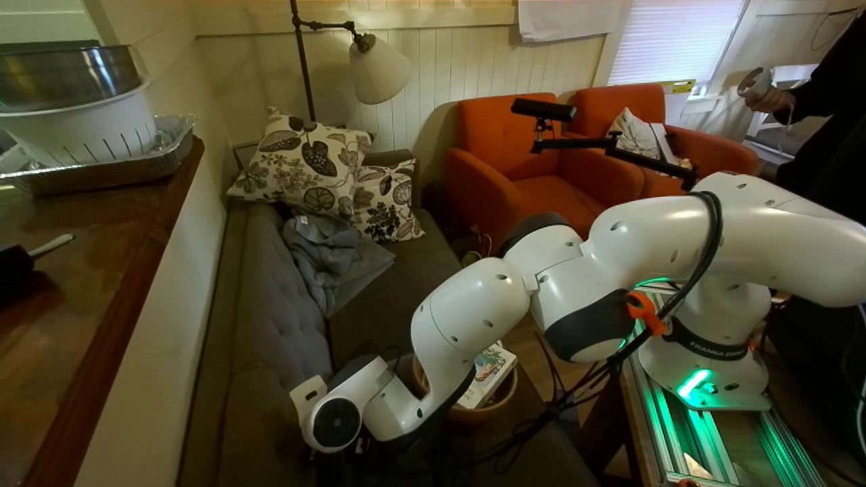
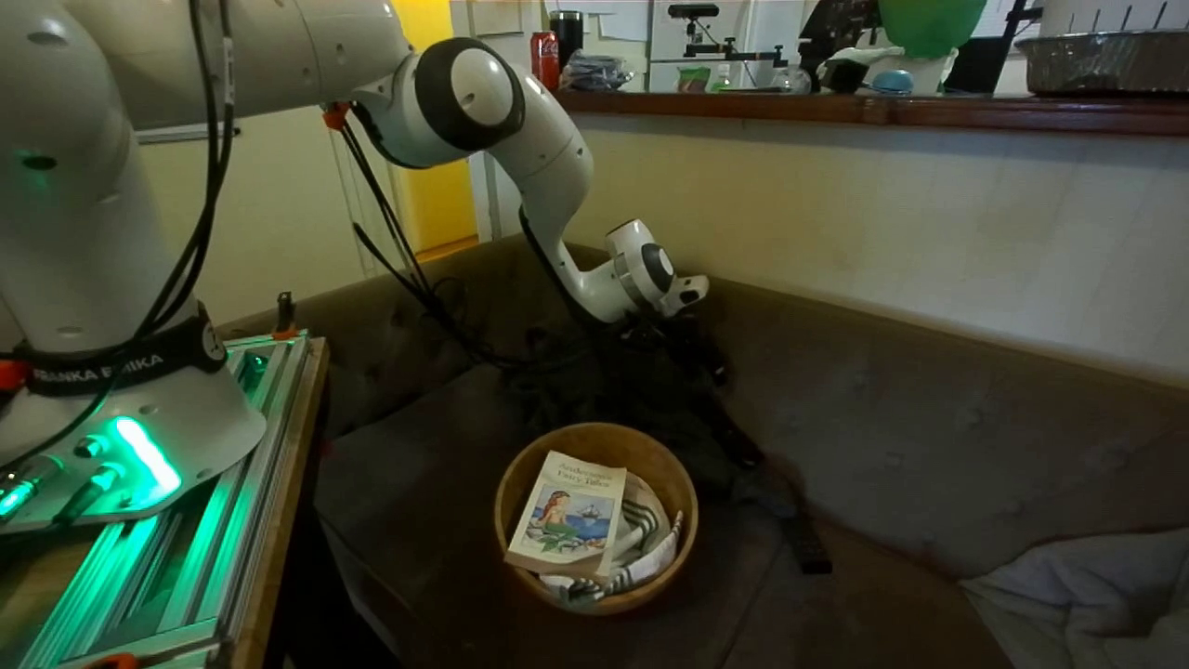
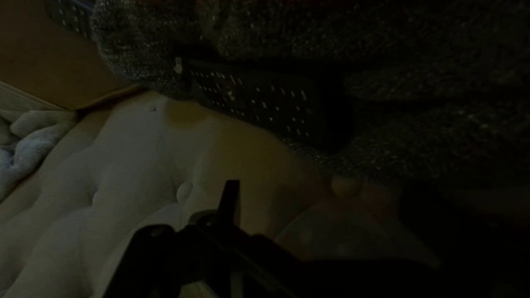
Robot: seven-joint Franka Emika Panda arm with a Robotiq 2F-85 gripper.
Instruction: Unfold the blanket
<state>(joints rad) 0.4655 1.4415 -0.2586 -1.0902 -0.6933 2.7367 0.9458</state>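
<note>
Along the pale wall (image 2: 836,204) runs a tufted sofa (image 2: 892,400), and on it the near-black blanket (image 3: 414,82) lies bunched just beside the round basket (image 2: 650,457), a black remote control (image 3: 256,101) against its folds. I hold my claw (image 3: 323,194) spread wide, near the blanket.

Both exterior views share arm (image 1: 473,304) and sofa (image 2: 855,409) from different sides; the dim wrist view apparently faces the backrest (image 3: 124,165) closely.

A book (image 2: 568,516) sits in a round basket (image 2: 618,441) on the couch (image 2: 882,446). Flowery pillows (image 1: 304,166) sit near a lamp (image 1: 379,71) and orange chairs (image 1: 497,138).
</note>
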